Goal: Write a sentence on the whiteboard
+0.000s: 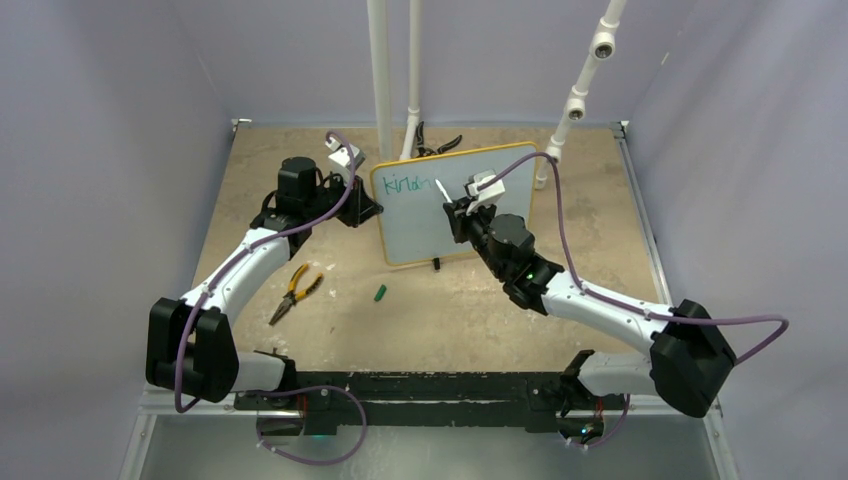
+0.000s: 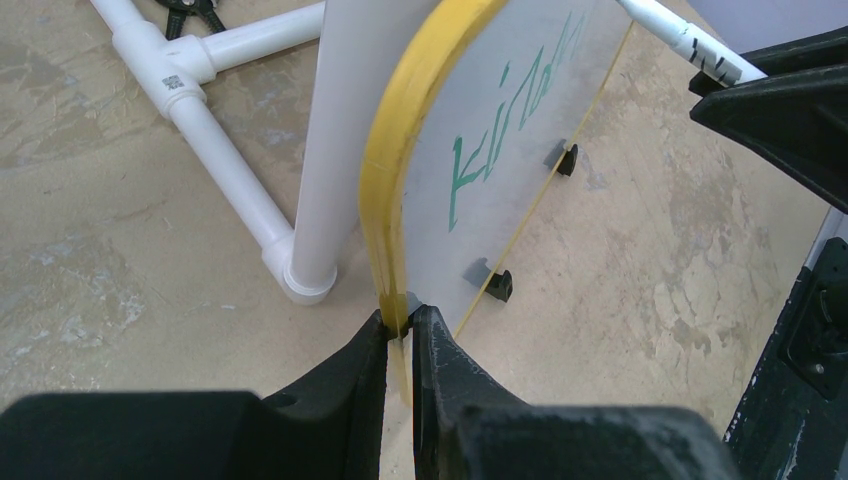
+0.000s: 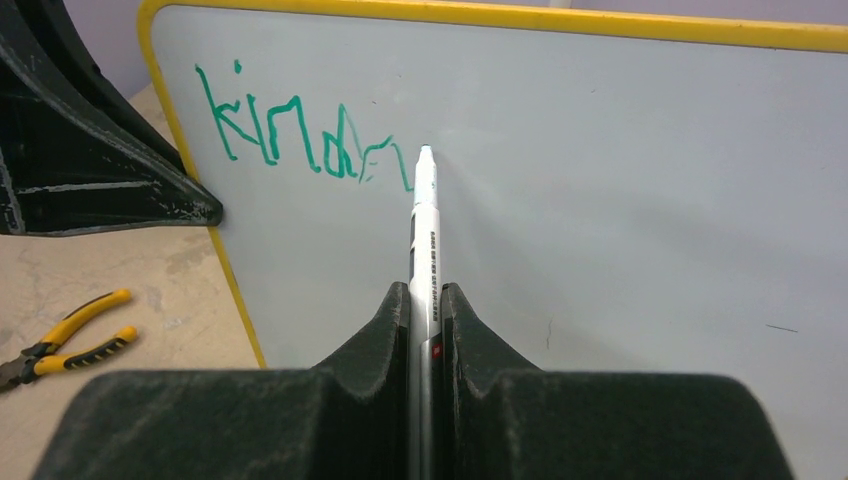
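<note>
The whiteboard (image 1: 425,225) stands upright at the back middle of the table, white with a yellow frame (image 2: 395,160). Teal lettering, the sentence (image 3: 300,140), reads "kindn" at its upper left (image 1: 410,187). My left gripper (image 2: 402,318) is shut on the board's left edge (image 1: 372,205). My right gripper (image 3: 427,292) is shut on a white marker pen (image 3: 425,215), whose tip touches the board just right of the last letter. The pen (image 1: 442,190) also shows in the top view, held by the right gripper (image 1: 455,208).
Yellow-handled pliers (image 1: 293,290) lie left of the board. A small green cap (image 1: 380,293) lies in front of it. White pipe posts (image 1: 381,80) and a pipe foot (image 2: 215,150) stand behind the board. Black pliers (image 1: 435,145) lie at the back.
</note>
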